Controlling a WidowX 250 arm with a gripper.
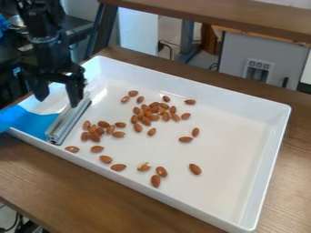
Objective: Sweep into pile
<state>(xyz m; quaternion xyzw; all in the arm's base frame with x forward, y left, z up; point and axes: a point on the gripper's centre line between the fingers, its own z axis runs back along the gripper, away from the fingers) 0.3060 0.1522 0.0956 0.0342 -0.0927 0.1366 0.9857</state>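
Nearest me, a wooden tabletop (67, 184) runs across the lower left and bottom of the frame, and a big white tray (263, 159) sits on it at a slant, one corner pointing down to the lower right. Just inside its near wall lies a loose string of almonds (106, 159), starting at the left and ending around the lower middle, with a single one off to the right of them.

A little farther in, at the left, there's a small clump of them, some touching. Beside that clump a ridged metal bar (70, 119) lies slanting across the tray's left end, and a blue sheet (29, 122) spreads from it over the tray's edge toward the left of the frame. Above the bar, in the upper left, hangs the pincer (58, 93), its two black fingers spread wide apart; I can't tell whether one touches the bar.

The biggest bunch of almonds is bundled around the middle of the frame, with a few strays about it, two of them close together to its right.

Beyond the tray, another wooden surface (213, 14) crosses the top, above a gray panel (237, 52).
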